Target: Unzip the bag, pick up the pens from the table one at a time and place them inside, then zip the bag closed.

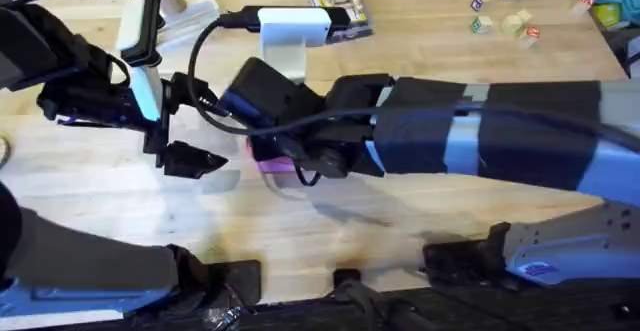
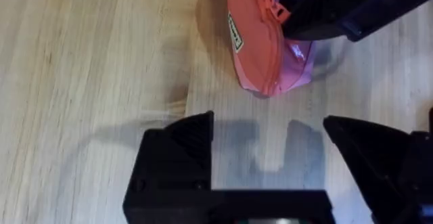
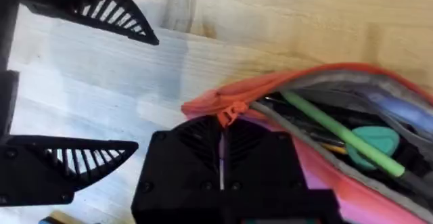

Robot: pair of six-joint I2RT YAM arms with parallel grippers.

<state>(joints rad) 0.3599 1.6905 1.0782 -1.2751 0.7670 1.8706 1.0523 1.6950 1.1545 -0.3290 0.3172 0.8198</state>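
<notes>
The pink-red bag (image 2: 260, 48) lies on the light wooden table (image 2: 81, 68), mostly covered by the right arm in the overhead view, where a pink strip (image 1: 272, 163) peeks out. Its zipper is partly open, and a green pen (image 3: 338, 132) lies inside beside a teal item (image 3: 373, 140). My right gripper (image 3: 221, 126) is shut on the orange zipper pull (image 3: 233, 110) at the bag's end. My left gripper (image 2: 267, 132) hovers open over bare table just short of that end, its fingers (image 3: 74, 163) spread wide and holding nothing.
A white box (image 1: 292, 29) and a clutter of items (image 1: 340, 1) sit at the table's back centre. Small wooden blocks (image 1: 505, 19) lie at the back right. A black cable (image 1: 200, 61) loops over the table near the left gripper (image 1: 190, 126).
</notes>
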